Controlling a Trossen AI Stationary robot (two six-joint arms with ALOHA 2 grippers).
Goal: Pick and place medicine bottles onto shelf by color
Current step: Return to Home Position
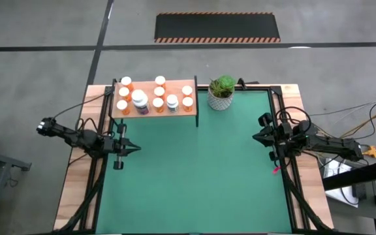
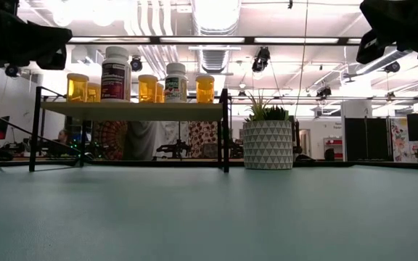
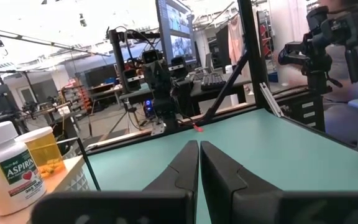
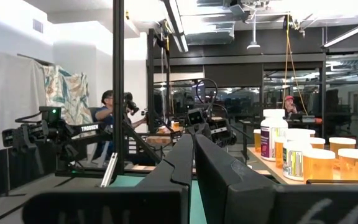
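Observation:
Several white-capped medicine bottles [image 1: 154,98], mostly orange with a few white ones, stand upright on the light wooden shelf [image 1: 190,113] at the table's far left; the low view shows the bottles [image 2: 140,81] on the shelf board [image 2: 131,111] above thin black posts. My left gripper [image 1: 138,149] is shut and empty at the table's left edge, just nearer than the shelf. In its wrist view the left gripper [image 3: 199,149] points across the table. My right gripper [image 1: 254,136] is shut and empty at the right edge; in its wrist view the right gripper [image 4: 193,142] faces the shelf bottles [image 4: 303,152].
A green plant in a white patterned pot [image 1: 220,93] stands on the green mat [image 1: 194,176] just right of the shelf. Black frame posts [image 1: 274,98] line the table's edges. A person [image 4: 106,106] sits in the room beyond the table.

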